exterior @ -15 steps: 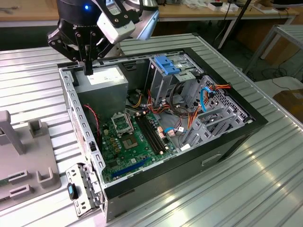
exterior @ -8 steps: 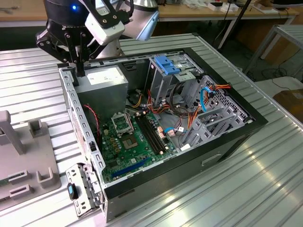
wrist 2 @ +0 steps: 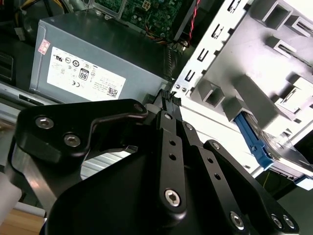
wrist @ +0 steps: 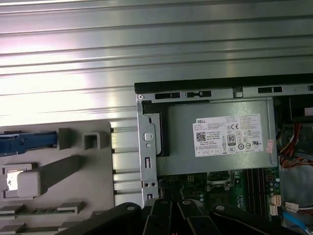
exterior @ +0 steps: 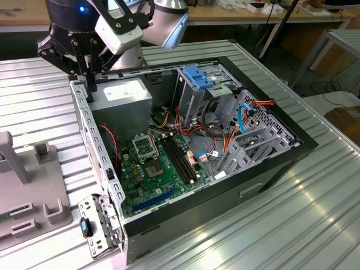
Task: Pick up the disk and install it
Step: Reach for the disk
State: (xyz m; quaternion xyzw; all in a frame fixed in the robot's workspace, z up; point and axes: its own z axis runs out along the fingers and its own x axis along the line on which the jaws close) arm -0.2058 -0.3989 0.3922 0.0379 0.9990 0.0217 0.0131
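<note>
1. One black gripper (exterior: 88, 83) hangs from the single robot arm, pointing down at the corner of the open computer case (exterior: 270, 163) where the power-supply box (exterior: 121, 95) sits.
2. In the second wrist view its fingers (wrist 2: 171, 142) are drawn together to a narrow tip, and nothing is held between them. Whether the tip touches the case wall cannot be told.
3. The gripper's tip lies just beside the power-supply box and the case's perforated grey side wall (exterior: 93, 135).
4. One disk (wrist 2: 281, 147) is seen in both wrist views. It rests in the grey fixture (wrist 2: 244, 93) outside the case, with a bright blue side rail along its edge.
5. In the first wrist view the disk's blue rail (wrist: 27, 141) lies at the far side of the fixture from the case, well apart from the gripper.
6. One fixture stands on the ribbed metal table (exterior: 315, 225), just beside the case at the exterior view's left.
7. Inside the case there is:
   - one power-supply box, grey with one white label;
   - one green motherboard (exterior: 152, 169);
   - one grey metal drive cage (exterior: 197, 84) with a blue top.
8. The drive cage stands on the far side of the power-supply box from the gripper.
9. Bundles of red, orange and blue cables (exterior: 242, 118) lie beside the drive cage, toward the exterior view's right.
</note>
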